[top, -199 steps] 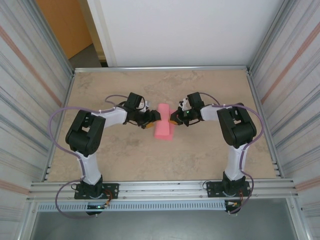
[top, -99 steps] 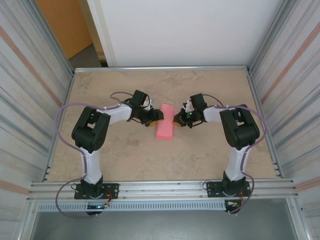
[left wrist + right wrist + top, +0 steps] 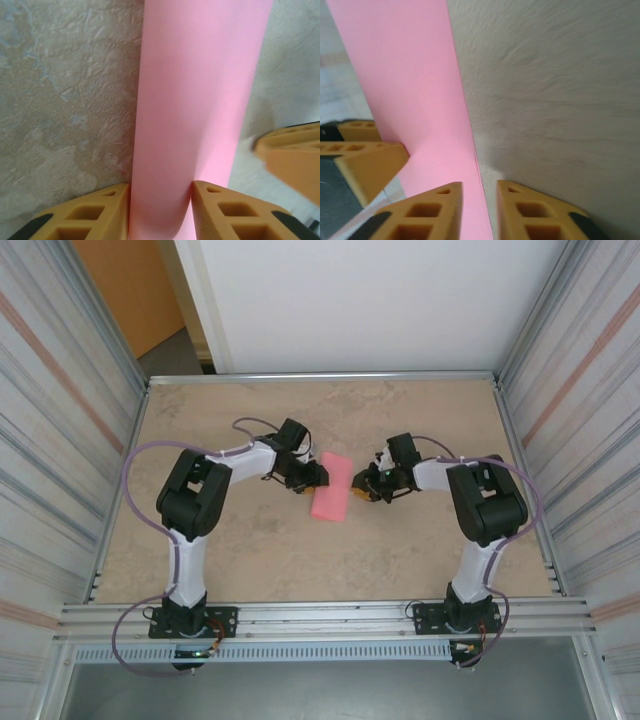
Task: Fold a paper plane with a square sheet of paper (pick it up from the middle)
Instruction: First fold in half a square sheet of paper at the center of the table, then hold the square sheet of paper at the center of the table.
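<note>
Your bench (image 3: 250, 550) is a mottled beige surface. Near its middle you have one pink paper (image 3: 332, 486), folded into a long strip that runs from near to far.

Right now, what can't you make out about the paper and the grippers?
Folded pink paper: creases too small from the top camera; both wrist views crop its ends.
Its underside: hidden against the table.
Right gripper: blurred at the left wrist view's right edge; paper contact unclear.
</note>
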